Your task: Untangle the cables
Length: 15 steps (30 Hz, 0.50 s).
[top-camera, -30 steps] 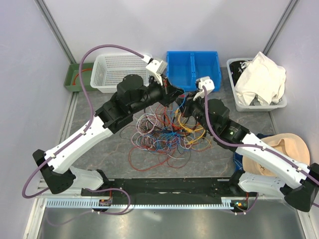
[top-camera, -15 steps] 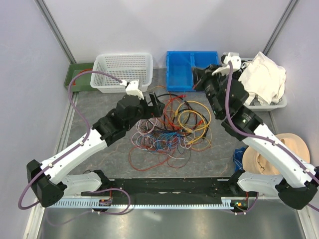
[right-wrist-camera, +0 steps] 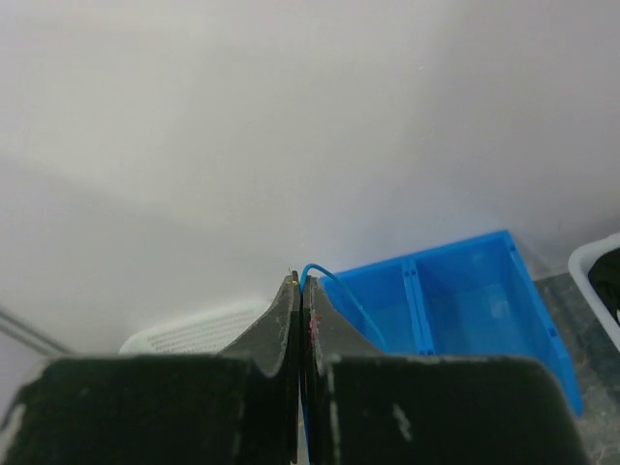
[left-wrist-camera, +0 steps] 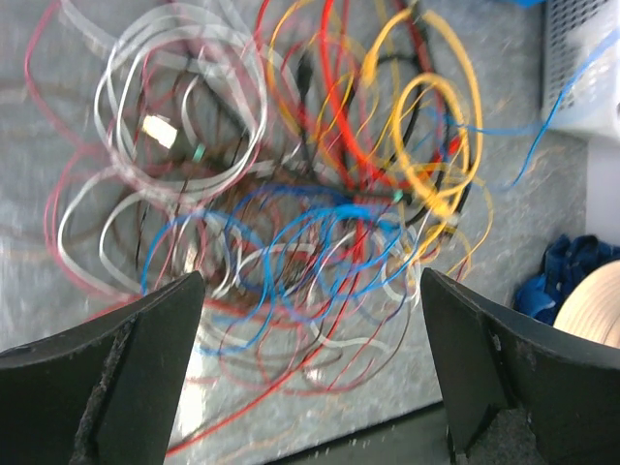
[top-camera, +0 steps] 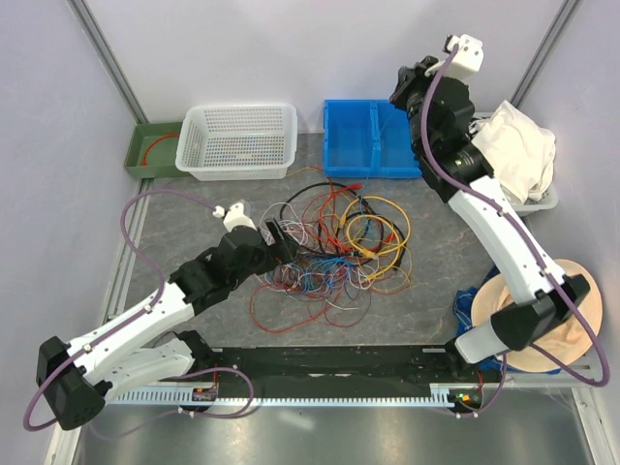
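The cables (top-camera: 334,247) lie as a jumble of red, orange, yellow, blue, white and black wires on the grey table top. My left gripper (top-camera: 279,237) hovers at the pile's left edge. In the left wrist view the left gripper (left-wrist-camera: 310,281) is open wide, with nothing between its fingers and the cables (left-wrist-camera: 320,194) below it. My right gripper (top-camera: 402,89) is raised high over the blue bin (top-camera: 373,136). In the right wrist view the right gripper (right-wrist-camera: 302,281) is shut on a thin blue wire (right-wrist-camera: 339,286) that curls out of the tips.
A white basket (top-camera: 237,140) and a green tray (top-camera: 153,147) stand at the back left. A grey bin with white cloth (top-camera: 509,155) is at the back right. A straw hat (top-camera: 542,310) and blue cloth (top-camera: 467,300) lie at the near right.
My left gripper has opened and drawn back toward the near left of the pile. My right arm has swung up and back over the blue bin, still shut.
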Each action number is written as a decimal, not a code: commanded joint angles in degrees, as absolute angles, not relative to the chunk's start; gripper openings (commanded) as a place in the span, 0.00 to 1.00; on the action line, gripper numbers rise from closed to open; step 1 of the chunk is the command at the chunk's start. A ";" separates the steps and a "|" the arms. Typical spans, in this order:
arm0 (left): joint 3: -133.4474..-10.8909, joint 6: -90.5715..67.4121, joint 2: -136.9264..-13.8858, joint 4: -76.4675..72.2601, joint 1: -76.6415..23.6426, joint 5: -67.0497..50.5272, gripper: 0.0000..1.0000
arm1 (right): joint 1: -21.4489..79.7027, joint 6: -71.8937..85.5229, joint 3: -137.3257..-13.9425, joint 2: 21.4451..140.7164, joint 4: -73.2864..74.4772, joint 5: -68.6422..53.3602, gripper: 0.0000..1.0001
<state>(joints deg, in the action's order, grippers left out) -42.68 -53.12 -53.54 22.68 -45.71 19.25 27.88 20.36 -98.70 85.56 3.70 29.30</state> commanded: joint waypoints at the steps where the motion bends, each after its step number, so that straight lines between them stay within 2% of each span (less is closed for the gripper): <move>1: -37.98 -60.29 -49.93 23.29 -45.53 15.91 1.00 | 26.02 20.66 -108.25 90.78 0.44 27.78 0.00; 12: -31.12 -62.14 -49.39 22.94 -45.53 11.78 0.98 | 22.94 12.93 -127.34 105.63 -11.86 30.40 0.00; 15: -29.62 -62.49 -50.44 22.33 -45.53 10.90 0.97 | 21.02 13.44 -127.80 106.35 -17.82 31.90 0.00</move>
<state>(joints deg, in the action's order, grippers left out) -31.00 -59.61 -49.47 23.88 -45.71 12.84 23.24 15.44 -124.75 105.54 -8.25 29.54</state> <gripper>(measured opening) 0.981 0.010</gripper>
